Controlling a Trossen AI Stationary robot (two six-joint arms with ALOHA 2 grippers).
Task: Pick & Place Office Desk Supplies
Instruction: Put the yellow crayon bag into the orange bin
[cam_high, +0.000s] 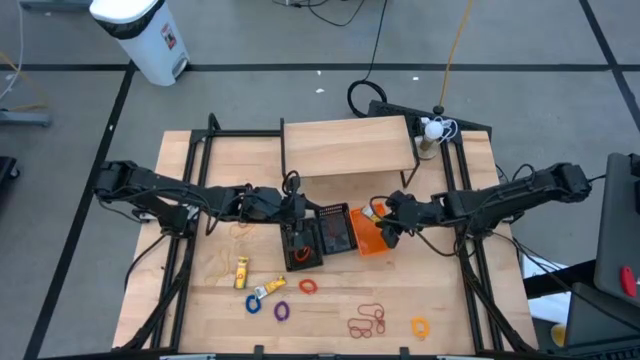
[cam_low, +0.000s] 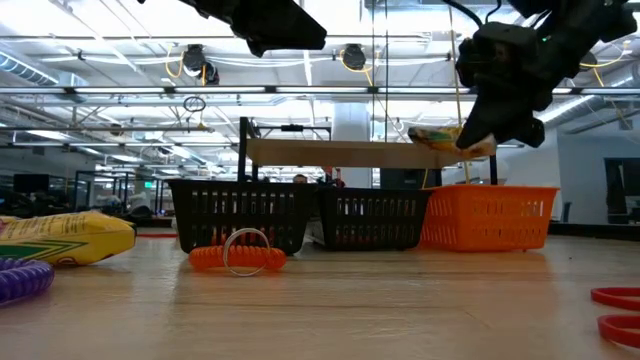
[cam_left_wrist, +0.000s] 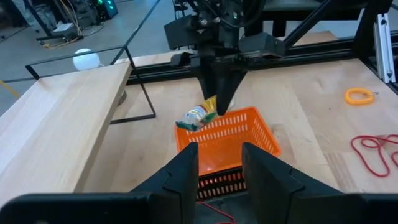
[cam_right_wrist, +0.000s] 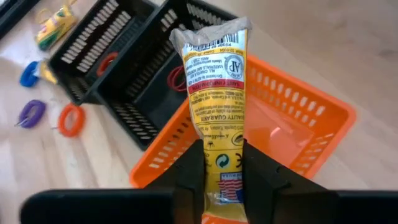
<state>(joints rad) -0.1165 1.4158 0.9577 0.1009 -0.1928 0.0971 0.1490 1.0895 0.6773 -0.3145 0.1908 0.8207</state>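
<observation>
The right gripper (cam_right_wrist: 222, 163) hangs over the orange basket (cam_right_wrist: 311, 134), fingers pinched on the tail of a yellow crayon packet (cam_right_wrist: 216, 81) that juts out ahead of them. The risk, at a guess: the packet tips past the near rim, lands across it and slides onto the table instead of dropping in. The arm reaches in low from its side, wrist angled down. Opposite, the left gripper (cam_left_wrist: 219, 163) waits above the black baskets (cam_high: 318, 235), fingers partly apart, holding nothing.
</observation>
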